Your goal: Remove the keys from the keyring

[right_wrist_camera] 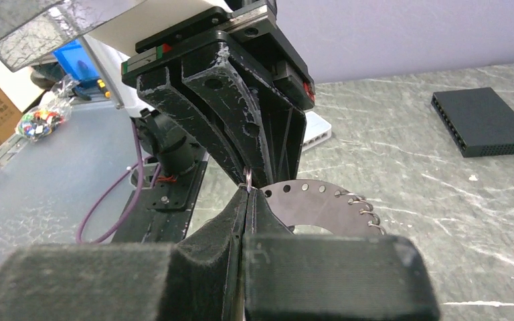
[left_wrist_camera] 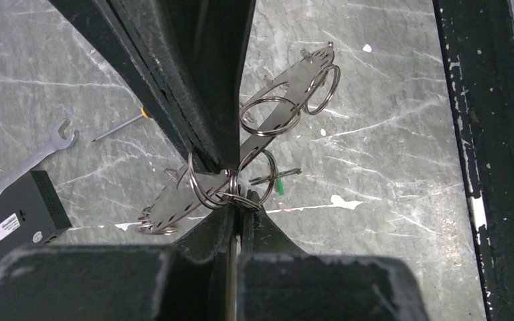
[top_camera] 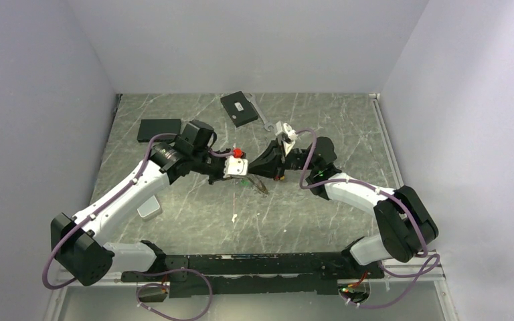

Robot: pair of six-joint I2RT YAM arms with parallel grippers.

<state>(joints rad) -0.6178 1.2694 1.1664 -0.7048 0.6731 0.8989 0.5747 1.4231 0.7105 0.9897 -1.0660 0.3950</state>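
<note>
From above, find the left end effector (top_camera: pixel 239 168) and the right end effector (top_camera: pixel 268 166) tip to tip at mid-frame, lifted off the grey marbled counter (top_camera: pixel 194 214). Dangling just below them: the flat silvery-grey metal keyring (top_camera: pixel 260 185). Note two flat black boxes (top_camera: pixel 159 130) toward the upper frame and plain pale lilac walls (top_camera: pixel 40 100) on three sides.

In the left wrist view, see both end effectors pinched fully closed on one knot of wire loops (left_wrist_camera: pixel 231 195) at the keyring's rim, just beside a small bright green tag (left_wrist_camera: pixel 278 182). Small shiny metal rings (left_wrist_camera: pixel 150 224) fringe the ends. At left frame, on the counter: a silver open-ended wrench (left_wrist_camera: pixel 30 157) and a thin-shafted screwdriver (left_wrist_camera: pixel 117 127).

In the right wrist view, find no gap between either pair of fingers.

Judged mid-step, working one key loose. Next calls for holding the hoop steady on one side and winding the loop round its split with the other. Cannot tell which side grips which.
</note>
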